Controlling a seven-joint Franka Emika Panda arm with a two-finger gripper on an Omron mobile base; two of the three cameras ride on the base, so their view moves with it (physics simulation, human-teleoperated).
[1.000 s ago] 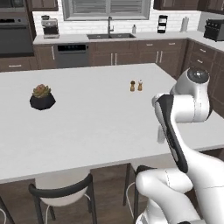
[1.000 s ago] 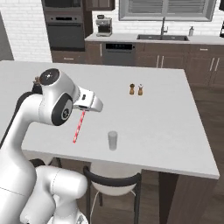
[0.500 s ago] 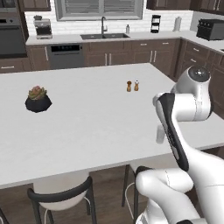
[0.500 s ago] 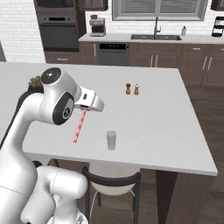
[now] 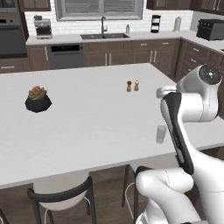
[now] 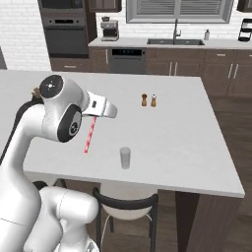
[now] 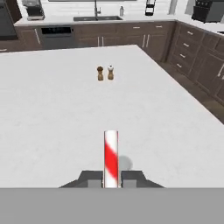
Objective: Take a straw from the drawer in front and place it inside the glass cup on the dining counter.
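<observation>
Base turned slightly at the white table (image 6: 162, 133) since before, claw (image 7: 111, 178) still clamped on the straw (image 6: 89, 135), glass cup (image 6: 125, 157) at 4 o'clock of it, shakers (image 6: 148, 100) beyond, dark cabinets (image 6: 162, 61) behind

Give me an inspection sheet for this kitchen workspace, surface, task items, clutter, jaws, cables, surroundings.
Surface: dining counter, white, flat.
Job's things: straw, red-and-white striped, held above the counter, hanging down, tilted; glass cup upright near the counter's near edge, to the straw's right in the right base view, nothing in it.
Clutter: salt and pepper shakers side by side mid-counter; potted plant at far left.
Grippers: gripper, jaws shut on the straw.
Cables: nothing seen.
Surroundings: sink, oven, stool under the counter edge.
</observation>
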